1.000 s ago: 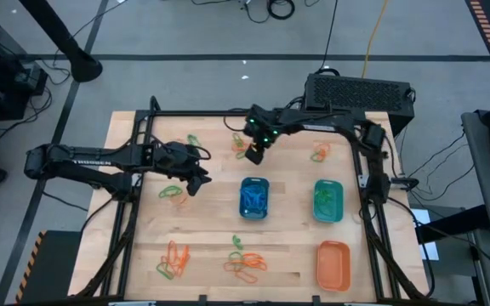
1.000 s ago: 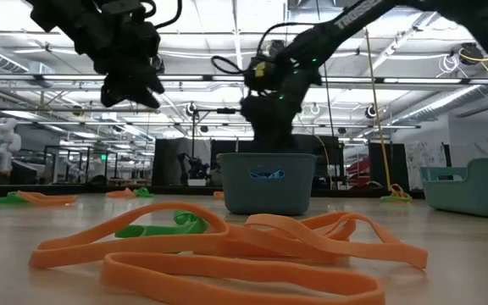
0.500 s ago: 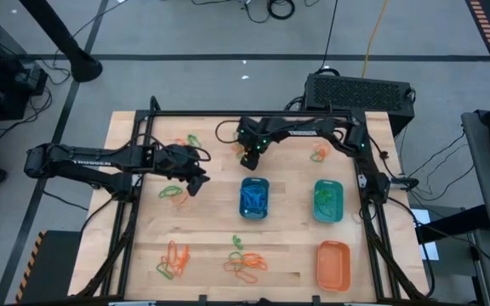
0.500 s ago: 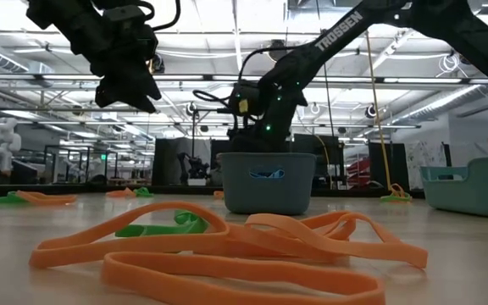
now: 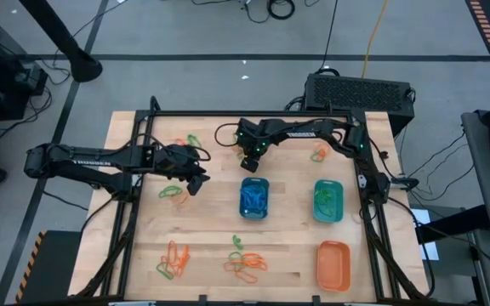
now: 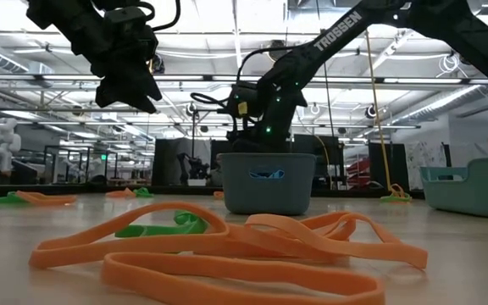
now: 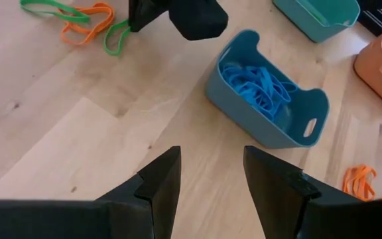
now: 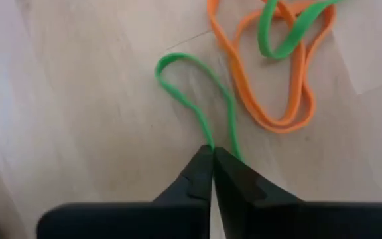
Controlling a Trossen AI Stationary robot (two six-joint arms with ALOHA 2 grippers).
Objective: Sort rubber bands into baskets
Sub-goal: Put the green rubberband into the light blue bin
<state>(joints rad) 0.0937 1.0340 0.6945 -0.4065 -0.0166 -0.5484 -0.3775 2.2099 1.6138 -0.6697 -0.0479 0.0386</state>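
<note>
Near the bench's (image 5: 143,255) far edge, the right gripper (image 8: 212,154), reaching low, pinches a green band (image 8: 197,99) whose loop stretches straight ahead of its closed fingers.

Looking down on the table (image 5: 211,229), the blue basket (image 5: 254,197) sits mid-table with the teal basket (image 5: 328,201) to its right and the orange basket (image 5: 333,263) nearer, at the right. The right gripper (image 5: 248,161) reaches in just beyond the blue basket. The left gripper (image 5: 196,180) hangs left of it, beside a green band (image 5: 170,192). Orange and green bands (image 5: 243,260) lie scattered along the near edge.
</note>
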